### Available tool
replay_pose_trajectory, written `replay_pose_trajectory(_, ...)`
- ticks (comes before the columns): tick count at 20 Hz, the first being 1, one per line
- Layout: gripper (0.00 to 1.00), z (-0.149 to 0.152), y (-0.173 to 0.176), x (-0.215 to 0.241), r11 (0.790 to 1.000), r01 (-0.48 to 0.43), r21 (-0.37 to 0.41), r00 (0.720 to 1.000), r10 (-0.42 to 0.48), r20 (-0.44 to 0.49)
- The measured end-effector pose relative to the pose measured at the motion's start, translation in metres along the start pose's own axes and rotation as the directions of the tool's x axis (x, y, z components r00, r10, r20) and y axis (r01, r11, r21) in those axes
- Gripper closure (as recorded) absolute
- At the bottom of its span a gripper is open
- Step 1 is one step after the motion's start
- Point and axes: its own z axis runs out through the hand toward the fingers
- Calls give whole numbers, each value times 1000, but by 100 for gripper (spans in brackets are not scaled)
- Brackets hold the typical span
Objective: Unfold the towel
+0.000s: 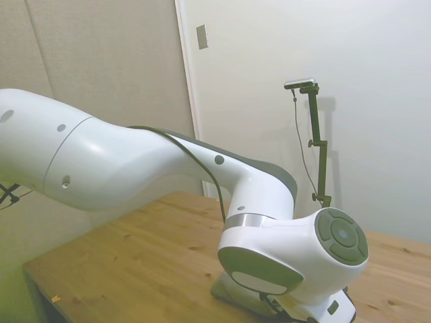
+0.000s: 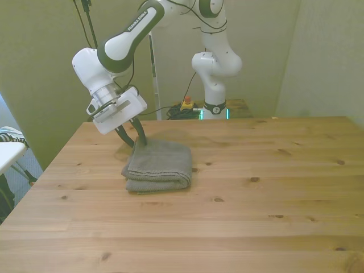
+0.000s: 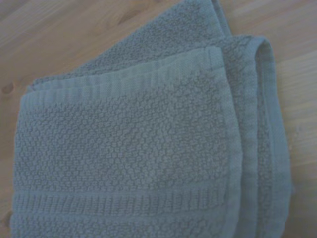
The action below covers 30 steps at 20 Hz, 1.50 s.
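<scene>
The towel [image 2: 158,166] lies folded in layers on the worktop [image 2: 256,199], toward the front view's left and nearer the far edge. The jaws [image 2: 132,132] stand apart at its far corner, tips at or just above the cloth. Best to pinch only the top layer's hemmed edge [image 3: 225,124], then lift and draw it across.

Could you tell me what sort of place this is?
Probably a robotics lab room: a white arm mounted behind a bare wooden table, cables trailing at its base, plain walls, and one folded towel.
</scene>
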Motion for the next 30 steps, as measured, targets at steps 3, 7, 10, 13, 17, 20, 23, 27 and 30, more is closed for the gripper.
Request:
replay_pose_trajectory(3,100,-2,5,0,1000,0,2,1000,0,-2)
replay_pose_trajectory(7,100,-7,6,-1,1000,5,8,1000,-5,-6)
replay_pose_trajectory(10,100,-12,3,-3,1000,14,13,1000,-14,-9)
replay_pose_trajectory(13,100,-17,-1,-6,1000,21,20,1000,-21,-6)
replay_pose_trajectory(17,100,-29,-23,-18,997,71,24,997,-70,-9)
replay_pose_trajectory(20,100,-34,-69,-41,987,161,25,987,-161,-10)
replay_pose_trajectory(23,100,-23,-121,-69,972,236,19,972,-236,9)
replay_pose_trajectory(27,100,20,-180,-105,949,315,-2,949,-314,32)
replay_pose_trajectory(30,100,51,-215,-136,929,369,-13,928,-367,58)
